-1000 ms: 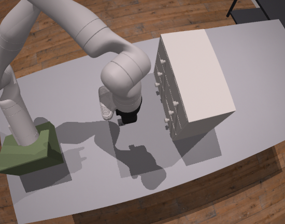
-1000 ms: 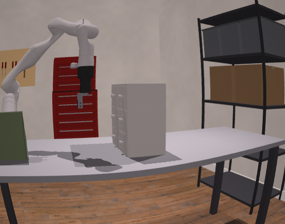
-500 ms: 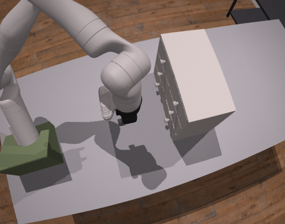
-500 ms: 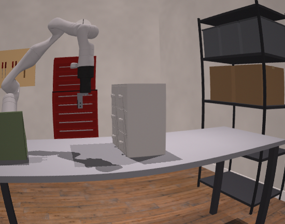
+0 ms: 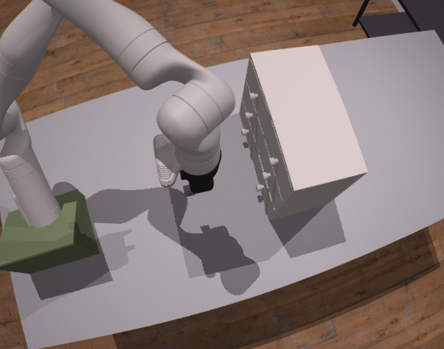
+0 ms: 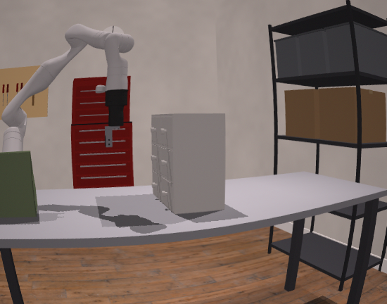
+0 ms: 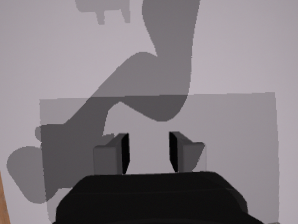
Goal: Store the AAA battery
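The black two-finger gripper (image 6: 109, 138) hangs partly open and empty, high beside the pale boxy chest's (image 6: 198, 158) knobbed front.

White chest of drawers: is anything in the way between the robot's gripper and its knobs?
Nothing visible. The open, empty black gripper hangs in air beside the white chest, on its knobbed side, above the grey table. Every drawer is shut, and no battery shows.

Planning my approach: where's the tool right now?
The tool hangs open, high above the table, pointing down, just in front of the chest and its knobbed drawers.
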Controlling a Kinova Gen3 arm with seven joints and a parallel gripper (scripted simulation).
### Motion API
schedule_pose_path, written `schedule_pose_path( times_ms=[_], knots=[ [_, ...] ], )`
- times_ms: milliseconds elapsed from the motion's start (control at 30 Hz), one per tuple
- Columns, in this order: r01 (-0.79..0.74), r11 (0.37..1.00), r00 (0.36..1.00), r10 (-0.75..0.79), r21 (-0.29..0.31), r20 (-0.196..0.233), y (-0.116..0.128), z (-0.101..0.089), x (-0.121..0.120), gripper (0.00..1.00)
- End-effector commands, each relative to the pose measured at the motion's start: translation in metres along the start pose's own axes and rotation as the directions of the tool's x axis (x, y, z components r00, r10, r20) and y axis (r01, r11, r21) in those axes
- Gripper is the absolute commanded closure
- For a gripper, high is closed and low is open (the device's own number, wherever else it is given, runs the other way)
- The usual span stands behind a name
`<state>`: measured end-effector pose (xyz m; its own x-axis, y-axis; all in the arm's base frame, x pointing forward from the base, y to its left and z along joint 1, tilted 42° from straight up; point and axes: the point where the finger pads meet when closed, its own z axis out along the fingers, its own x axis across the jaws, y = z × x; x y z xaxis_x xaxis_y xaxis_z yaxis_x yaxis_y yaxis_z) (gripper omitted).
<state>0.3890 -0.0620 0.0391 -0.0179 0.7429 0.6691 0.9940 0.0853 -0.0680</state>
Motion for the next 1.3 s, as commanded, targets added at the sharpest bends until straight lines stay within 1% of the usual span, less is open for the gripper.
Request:
schedule_pose_path(
  times_ms=[0,267,300,1267],
  knots=[
    [0.0,1.0,1.0,0.0,-0.002,0.001,0.0003,-0.0009,-0.0003,0.33],
    [0.0,1.0,1.0,0.0,-0.002,0.001,0.0003,-0.0009,-0.0003,0.33],
    [0.0,1.0,1.0,0.0,-0.002,0.001,0.0003,-0.0009,-0.0003,0.0],
    [0.0,1.0,1.0,0.0,-0.002,0.001,0.0003,-0.0009,-0.0003,0.0]
  ],
)
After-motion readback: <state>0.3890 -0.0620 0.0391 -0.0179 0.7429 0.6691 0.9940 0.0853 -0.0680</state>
